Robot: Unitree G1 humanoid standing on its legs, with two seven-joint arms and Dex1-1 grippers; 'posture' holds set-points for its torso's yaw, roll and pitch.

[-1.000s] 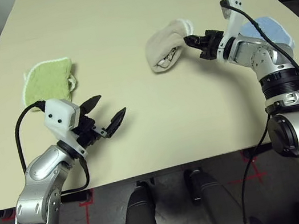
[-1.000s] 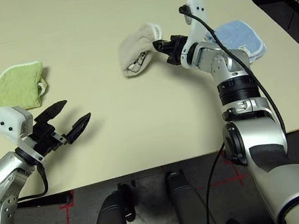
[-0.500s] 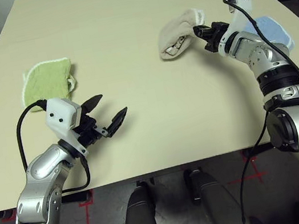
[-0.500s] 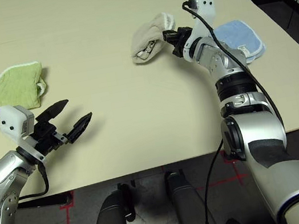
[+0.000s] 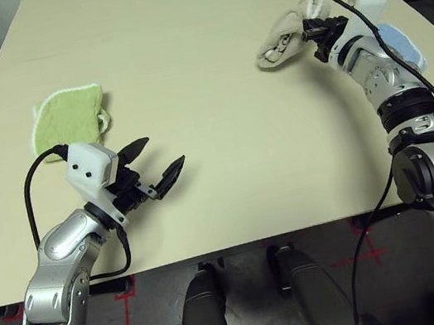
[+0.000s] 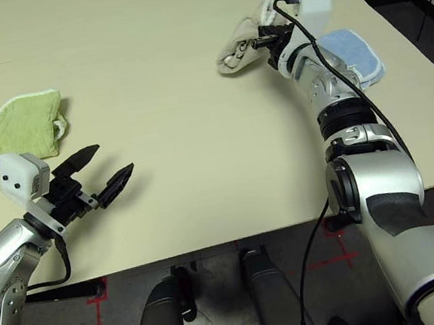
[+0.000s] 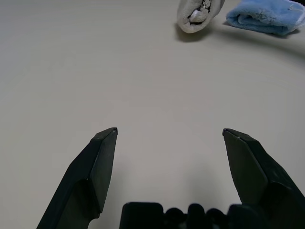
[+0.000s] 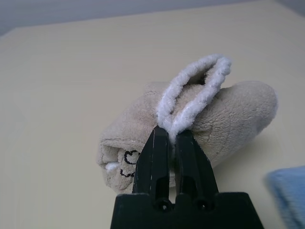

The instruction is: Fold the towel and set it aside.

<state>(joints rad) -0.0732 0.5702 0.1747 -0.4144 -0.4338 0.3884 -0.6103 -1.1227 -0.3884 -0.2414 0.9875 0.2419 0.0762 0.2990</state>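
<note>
Most of the job looks done to us: the towel (image 8: pixel 200 121) is already bunched into a folded bundle, its white edging pinched in our right claw (image 8: pixel 174 138) at the far right of the tabletop (image 5: pixel 219 128), beside the light-blue towel (image 6: pixel 353 54). Only setting it down remains. Our left claw (image 5: pixel 154 163) hangs spread and empty. A lime-green towel (image 5: pixel 67 121) lies far left; dark floor surrounds.

Head stereo pair: high, facing forward-down over table (image 5: pixel 219 128), shared scene. Left wrist camera: low, level across tabletop. Right wrist camera: close on towel (image 8: pixel 200 124).
</note>
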